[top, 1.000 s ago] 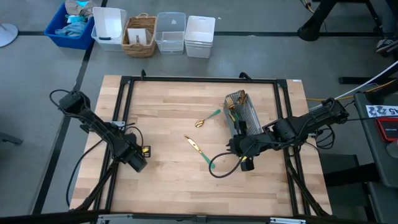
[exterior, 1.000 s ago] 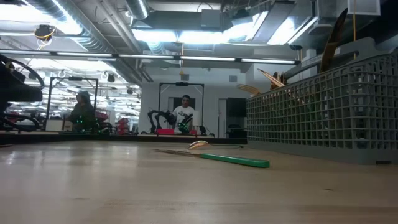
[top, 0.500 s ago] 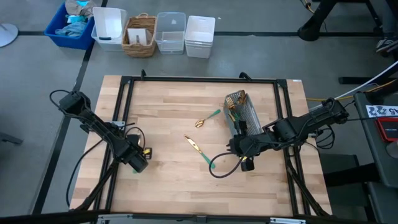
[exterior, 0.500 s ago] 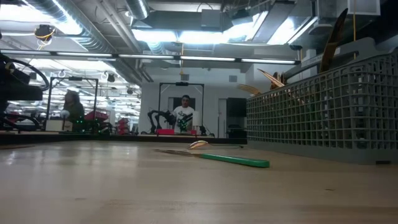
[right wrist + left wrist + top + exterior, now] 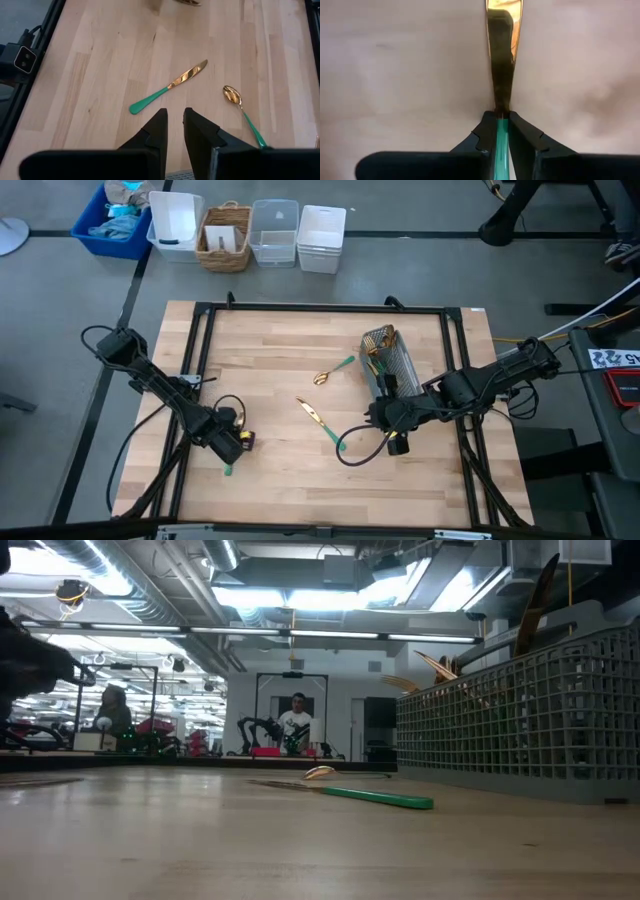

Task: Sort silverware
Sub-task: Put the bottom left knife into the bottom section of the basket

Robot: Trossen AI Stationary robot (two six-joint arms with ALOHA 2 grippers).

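The left gripper (image 5: 236, 443) was seen low over the left part of the bench (image 5: 280, 350), with its jaws clamped on the teal handle of one piece of silverware (image 5: 503, 60); in the left wrist view the handle was pinched between the two dark fingers (image 5: 487, 132) and the gold part ran forward from them over the wood. Whether that piece was a knife, fork or spoon could not be told. In the high view a short green end of it was visible just beside the gripper, toward the near edge. The right gripper (image 5: 378, 416) was held above the bench just beside the near end of the grey mesh caddy (image 5: 390, 363), its jaws a little apart and nothing between them. A knife (image 5: 321, 420) with a gold blade and teal handle was lying flat near the middle of the bench, and a spoon (image 5: 334, 371) of the same make was lying farther back, between the knife and the caddy, apart from both. Several gold heads were seen standing up out of the caddy. Beyond the far edge of the bench, a blue bin (image 5: 112, 222), a wicker basket (image 5: 225, 237) and three pale tubs were ranged in a row on the floor. In the low view, a person (image 5: 297, 723) was visible far off in the room behind.
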